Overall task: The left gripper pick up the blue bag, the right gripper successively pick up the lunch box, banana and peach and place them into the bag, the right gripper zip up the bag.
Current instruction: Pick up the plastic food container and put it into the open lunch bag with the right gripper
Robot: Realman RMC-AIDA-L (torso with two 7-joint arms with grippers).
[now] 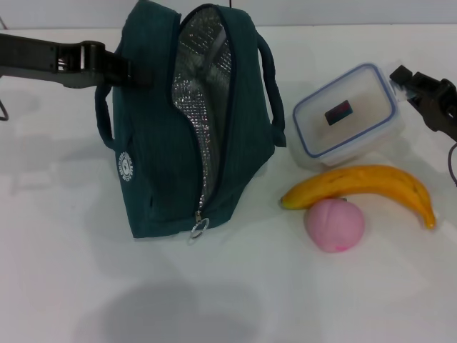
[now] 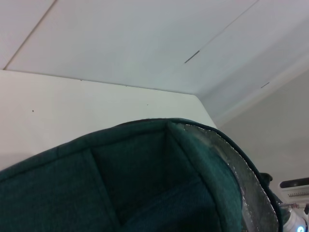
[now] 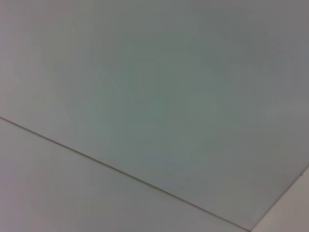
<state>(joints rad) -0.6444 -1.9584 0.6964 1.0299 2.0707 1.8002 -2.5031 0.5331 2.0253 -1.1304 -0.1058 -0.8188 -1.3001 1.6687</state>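
The blue bag (image 1: 161,150) stands upright on the white table, unzipped, with its silver lining (image 1: 203,93) showing. My left gripper (image 1: 136,71) reaches in from the left and is shut on the bag's upper left edge by the handle. The bag fills the lower part of the left wrist view (image 2: 145,179). The clear lunch box (image 1: 346,114) with a blue-rimmed lid lies right of the bag. My right gripper (image 1: 413,87) is at the box's far right corner. The banana (image 1: 364,184) lies in front of the box. The pink peach (image 1: 334,224) touches the banana's near side.
The bag's zipper pull ring (image 1: 199,227) hangs at the front bottom of the opening. A cable (image 1: 453,161) hangs at the right edge. The right wrist view shows only a plain pale surface (image 3: 154,96).
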